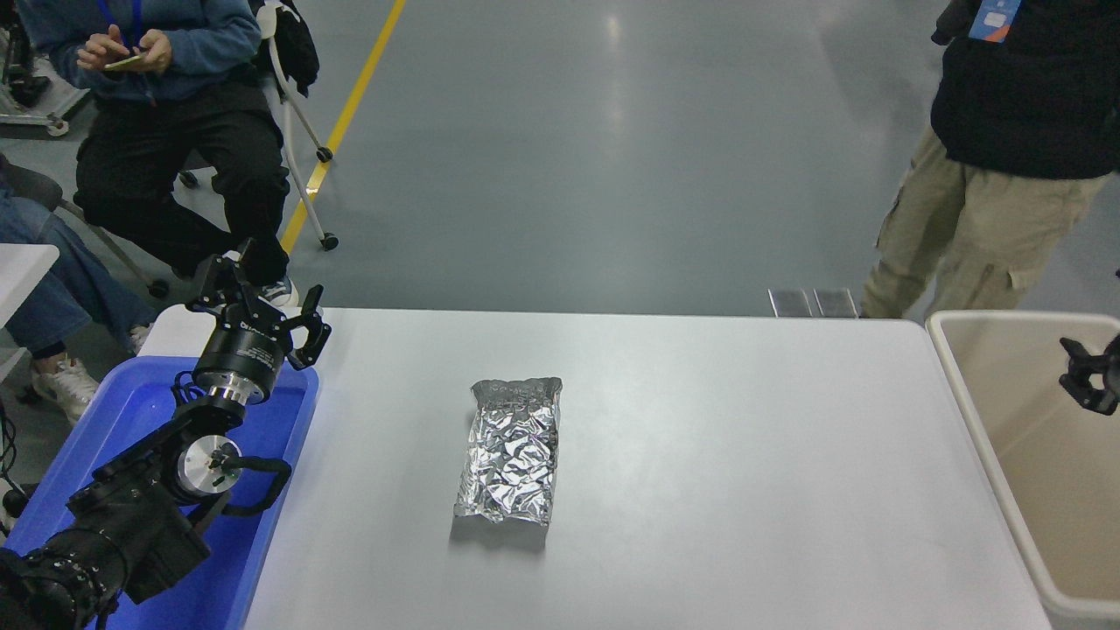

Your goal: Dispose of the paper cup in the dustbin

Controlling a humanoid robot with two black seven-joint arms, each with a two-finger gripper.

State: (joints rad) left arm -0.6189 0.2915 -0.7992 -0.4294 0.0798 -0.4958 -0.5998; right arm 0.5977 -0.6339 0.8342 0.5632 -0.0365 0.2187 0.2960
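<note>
The paper cup is not in view anywhere on the table or in the part of the dustbin that shows. The beige dustbin (1006,317) stands at the table's right end, partly cut off by the picture's edge. My right gripper (1076,376) comes in from the right edge above the dustbin's opening. It looks open and holds nothing. My left gripper (255,302) is parked at the lower left over a blue tray, open and empty.
A crinkled silver foil bag (512,451) lies in the middle of the white table (744,455). The blue tray (131,411) sits at the left end. One person (989,201) stands at the far right and others (175,114) sit at the far left.
</note>
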